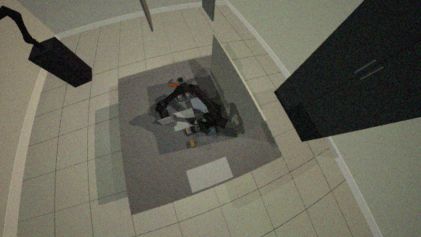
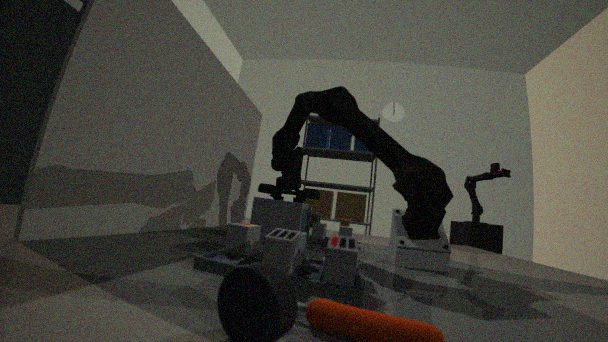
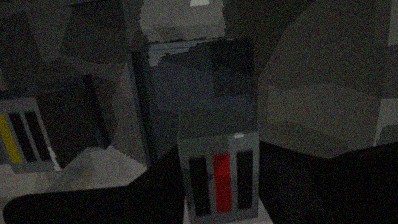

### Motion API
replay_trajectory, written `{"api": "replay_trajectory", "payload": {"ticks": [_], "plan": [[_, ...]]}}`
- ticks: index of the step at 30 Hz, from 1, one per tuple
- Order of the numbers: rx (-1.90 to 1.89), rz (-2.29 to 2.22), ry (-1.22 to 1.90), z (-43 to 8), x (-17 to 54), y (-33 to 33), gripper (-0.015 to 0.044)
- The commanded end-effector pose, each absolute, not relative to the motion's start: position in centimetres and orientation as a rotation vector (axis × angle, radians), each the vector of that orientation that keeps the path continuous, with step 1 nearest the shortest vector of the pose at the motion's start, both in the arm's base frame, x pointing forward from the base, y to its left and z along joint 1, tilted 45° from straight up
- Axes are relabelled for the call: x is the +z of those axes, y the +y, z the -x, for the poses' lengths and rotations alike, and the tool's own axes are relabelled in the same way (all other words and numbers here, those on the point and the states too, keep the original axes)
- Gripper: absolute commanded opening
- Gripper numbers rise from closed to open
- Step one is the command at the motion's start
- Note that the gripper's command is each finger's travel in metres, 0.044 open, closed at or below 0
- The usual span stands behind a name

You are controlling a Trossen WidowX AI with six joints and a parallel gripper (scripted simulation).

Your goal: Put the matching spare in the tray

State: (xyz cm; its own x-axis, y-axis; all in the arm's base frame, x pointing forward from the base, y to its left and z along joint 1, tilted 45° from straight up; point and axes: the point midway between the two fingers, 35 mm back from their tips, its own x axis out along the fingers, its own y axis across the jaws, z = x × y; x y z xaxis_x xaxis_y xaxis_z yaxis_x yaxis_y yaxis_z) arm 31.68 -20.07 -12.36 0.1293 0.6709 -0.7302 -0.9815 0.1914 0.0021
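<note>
So I've got the gripper point(image 3: 220, 195) pinching one black-red-black striped spare point(image 3: 219, 176); a second spare, yellow-striped point(image 3: 20, 136), sits at nine o'clock.

Matte black jointed arm point(image 2: 380, 145); pale grey base block point(image 2: 422, 255).

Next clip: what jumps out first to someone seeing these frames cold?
The black arm arching over a cluster of grey blocks on the table, its gripper shut on a spare whose code reads black, red, black. In the exterior view an orange cylinder and a dark round object lie close to the camera. At the wrist view's left, another spare shows a yellow bar.
</note>
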Motion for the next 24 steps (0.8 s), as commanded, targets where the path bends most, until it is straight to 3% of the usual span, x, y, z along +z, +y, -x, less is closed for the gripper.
{"api": "replay_trajectory", "payload": {"ticks": [1,24], "plan": [[1.293,0.549,0.684,-31.6,-12.6,-19.7,0.0000],[1.294,0.547,0.682,-31.6,-13.7,-18.4,0.0000]]}}
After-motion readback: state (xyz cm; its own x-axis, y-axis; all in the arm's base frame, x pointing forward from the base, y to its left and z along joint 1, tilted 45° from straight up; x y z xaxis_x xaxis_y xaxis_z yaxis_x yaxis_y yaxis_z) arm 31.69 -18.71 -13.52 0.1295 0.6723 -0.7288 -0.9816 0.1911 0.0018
